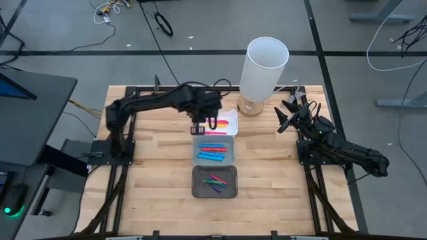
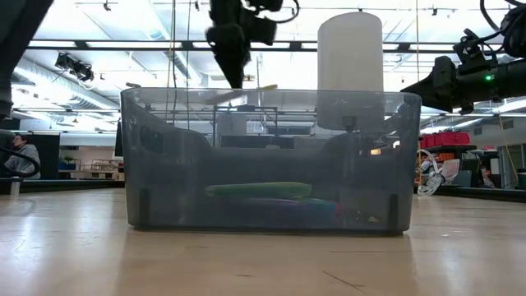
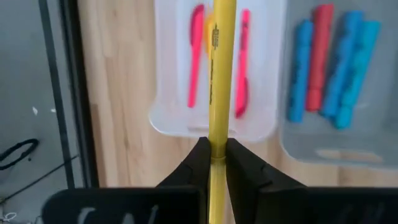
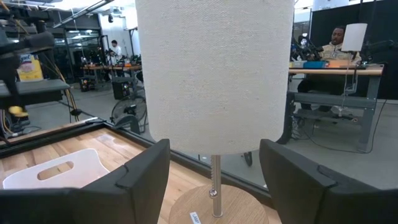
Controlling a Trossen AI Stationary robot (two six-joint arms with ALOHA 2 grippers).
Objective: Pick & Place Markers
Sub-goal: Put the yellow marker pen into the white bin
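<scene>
Nearest the low camera stands the grey tray [image 2: 267,160], whose smoky wall blurs the markers inside to a green shape [image 2: 257,190] and some darker ones beneath, their count impossible to tell from that view. From above, the same tray [image 1: 214,182] holds green and purple markers, though they overlap too much to count. The left gripper [image 3: 212,155] is clenched on a yellow marker [image 3: 217,81], which runs forward from between the fingers; its rear end runs back past the fingers and is cut off by the view's bottom edge. Beyond those fingertips lies the white tray [image 3: 214,68] with two pink markers [image 3: 196,53], one on either side of the yellow one, which covers part of the tray's middle. To one side of the fingers, a clear tray [image 3: 339,81] holds blue markers and a red one, partly cut off. The right gripper [image 4: 214,186] waits with its fingers spread and empty, a lamp [image 4: 214,74] close ahead between them, its top cut off.
</scene>
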